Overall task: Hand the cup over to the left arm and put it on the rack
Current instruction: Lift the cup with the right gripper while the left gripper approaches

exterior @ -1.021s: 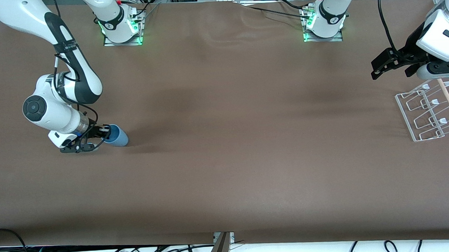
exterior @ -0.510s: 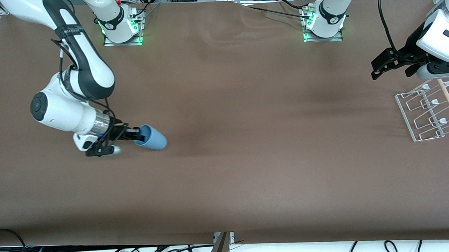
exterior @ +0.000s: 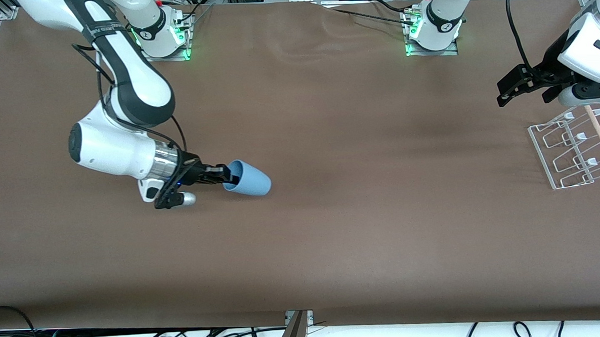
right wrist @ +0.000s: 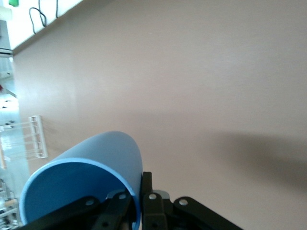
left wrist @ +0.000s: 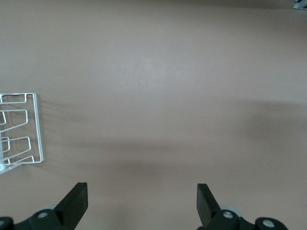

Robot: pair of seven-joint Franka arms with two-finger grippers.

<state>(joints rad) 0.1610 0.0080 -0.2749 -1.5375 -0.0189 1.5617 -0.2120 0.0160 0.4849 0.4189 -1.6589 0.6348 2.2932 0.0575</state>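
We are carrying the light-blue plastic cup [exterior: 247, 178], seemingly light, smooth and slippery, left of frame centre, our right gripper [exterior: 224, 177] pinching its rim wall, leaving its tapered body free for our wide-open left gripper [exterior: 524, 89] waiting above the wire rack [exterior: 572, 149] at right.

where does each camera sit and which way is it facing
Front view: high across the table, facing both arm bases; the right tool holds the light-blue plastic cup by its rim, and the left tool waits open near the white wire rack.
Left wrist view: looks down past its open fingers at table and rack.
Right wrist view: looks along the cup.
All three show the rack.
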